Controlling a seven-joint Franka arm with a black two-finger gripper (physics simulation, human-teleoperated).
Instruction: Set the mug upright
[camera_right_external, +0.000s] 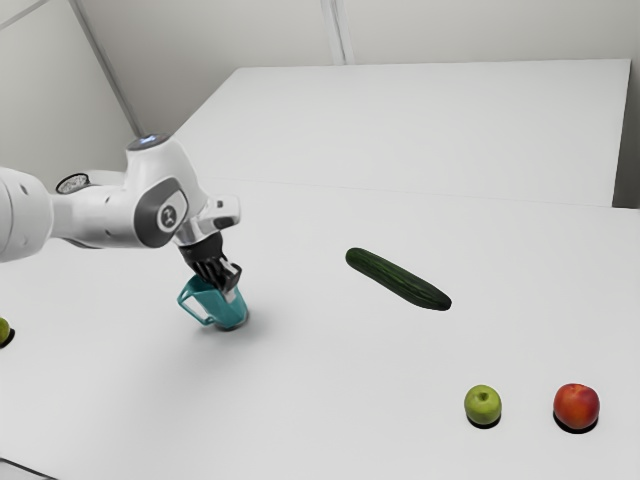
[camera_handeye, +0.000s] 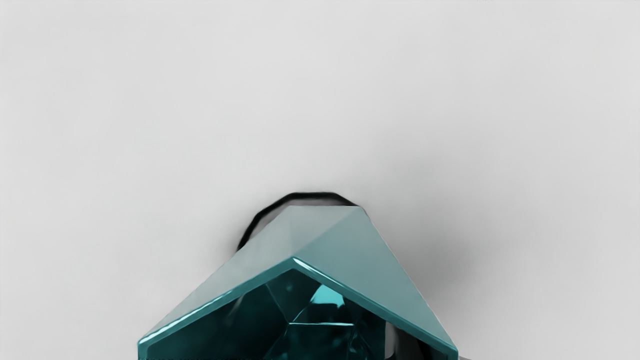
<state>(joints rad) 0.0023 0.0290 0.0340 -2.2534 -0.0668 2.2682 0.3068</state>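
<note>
The faceted teal mug (camera_right_external: 229, 314) tilts at the tips of the black two-finger gripper (camera_right_external: 227, 287); its opening and grip I cannot tell

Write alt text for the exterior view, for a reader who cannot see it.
White robot arm over a white table, its black gripper at the rim of a teal mug. Toward the exterior view's right lie a cucumber, a green apple and a red fruit.
</note>
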